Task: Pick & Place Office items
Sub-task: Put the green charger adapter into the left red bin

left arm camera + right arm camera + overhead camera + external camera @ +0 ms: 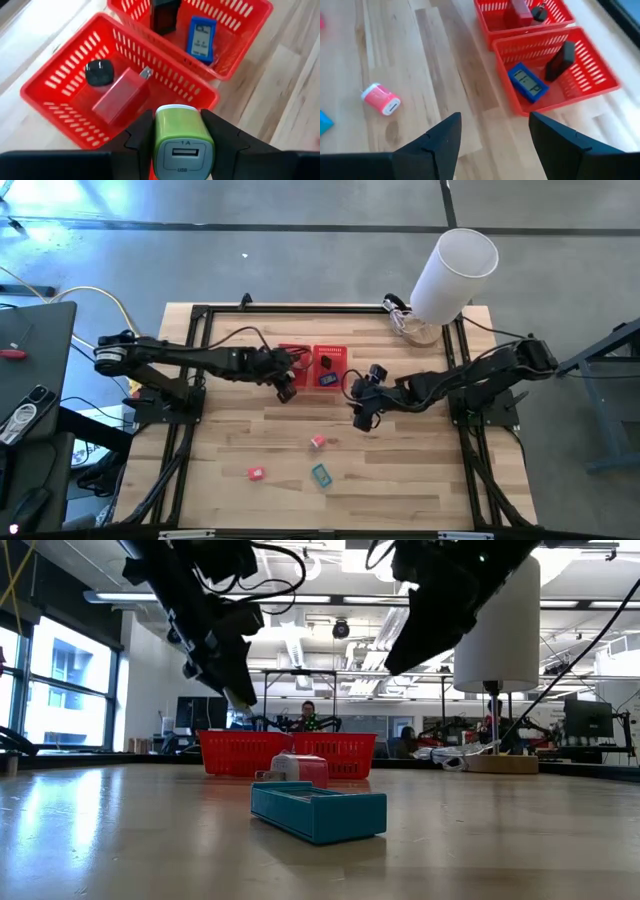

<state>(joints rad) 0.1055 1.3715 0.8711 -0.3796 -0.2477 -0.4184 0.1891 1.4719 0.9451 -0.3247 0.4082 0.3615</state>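
Green charger (182, 142), pinched in left hand (182, 150) above red basket (55, 107).
Light, rigid, smooth-sided: grip flat flanks. Right hand (492, 145) spread, empty.

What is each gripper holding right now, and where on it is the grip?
The left gripper holds the green USB charger by its two sides, above the red basket. The right gripper is open and holds nothing.

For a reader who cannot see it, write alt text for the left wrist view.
The left gripper holds a green USB charger between its jaws above a red mesh basket. One compartment holds a red block and black plug.
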